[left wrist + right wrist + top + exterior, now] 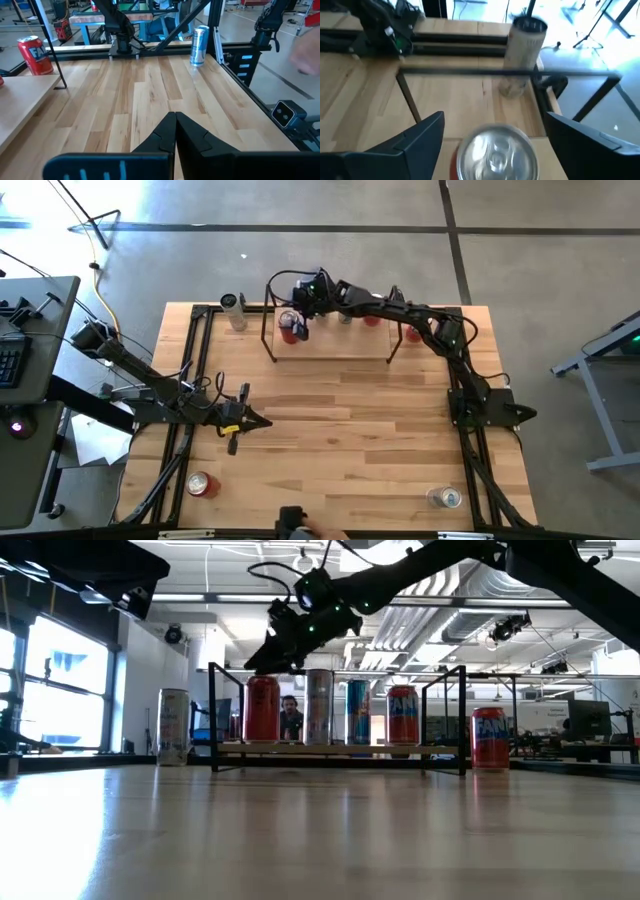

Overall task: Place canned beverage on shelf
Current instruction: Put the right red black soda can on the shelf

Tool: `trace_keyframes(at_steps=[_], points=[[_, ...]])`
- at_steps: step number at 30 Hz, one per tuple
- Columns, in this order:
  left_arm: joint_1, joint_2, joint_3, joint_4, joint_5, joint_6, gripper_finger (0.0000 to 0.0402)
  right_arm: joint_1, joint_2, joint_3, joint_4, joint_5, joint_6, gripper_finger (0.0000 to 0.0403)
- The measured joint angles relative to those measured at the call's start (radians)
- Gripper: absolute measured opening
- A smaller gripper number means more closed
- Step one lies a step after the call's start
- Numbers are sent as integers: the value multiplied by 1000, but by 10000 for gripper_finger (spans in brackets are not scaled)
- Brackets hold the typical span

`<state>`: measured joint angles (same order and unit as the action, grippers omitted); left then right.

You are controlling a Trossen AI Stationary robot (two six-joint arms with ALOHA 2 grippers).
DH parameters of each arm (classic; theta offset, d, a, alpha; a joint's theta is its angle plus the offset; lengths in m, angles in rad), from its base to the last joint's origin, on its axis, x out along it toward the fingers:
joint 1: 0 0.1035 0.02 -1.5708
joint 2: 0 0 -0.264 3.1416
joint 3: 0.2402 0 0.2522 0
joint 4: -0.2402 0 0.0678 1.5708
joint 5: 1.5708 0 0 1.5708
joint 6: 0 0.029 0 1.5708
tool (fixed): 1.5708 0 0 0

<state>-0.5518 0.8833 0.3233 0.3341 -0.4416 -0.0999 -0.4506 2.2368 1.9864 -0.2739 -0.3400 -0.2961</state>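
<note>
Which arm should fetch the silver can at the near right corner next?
Right. The silver can sits beside the right arm's base; the right gripper is open over the shelf. The left gripper rests mid-table, shut.

The high view looks straight down on the whole bench (330, 430). The low view sits at bench height and faces level toward the shelf (340, 749), at 12 o'clock in the high view; both views share it. The left wrist view looks across the boards. The right wrist view looks down, very near, on a can top (496, 152).
</note>
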Motion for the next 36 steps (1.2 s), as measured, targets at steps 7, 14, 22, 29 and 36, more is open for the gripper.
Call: trace_keyframes(at_steps=[7,14,22,29,36], points=[[0,0,0,-3,4,-1,0,41,0,175,-214,30,-56,321],[0,0,0,-9,14,-1,0,111,-2,237,-372,96,-83,199],[0,0,0,-12,14,-1,0,139,-1,24,-174,122,-127,13],[1,0,0,-9,13,17,0,82,0,-101,-42,122,-102,27],[2,0,0,0,12,24,0,32,0,-125,42,123,-66,4]])
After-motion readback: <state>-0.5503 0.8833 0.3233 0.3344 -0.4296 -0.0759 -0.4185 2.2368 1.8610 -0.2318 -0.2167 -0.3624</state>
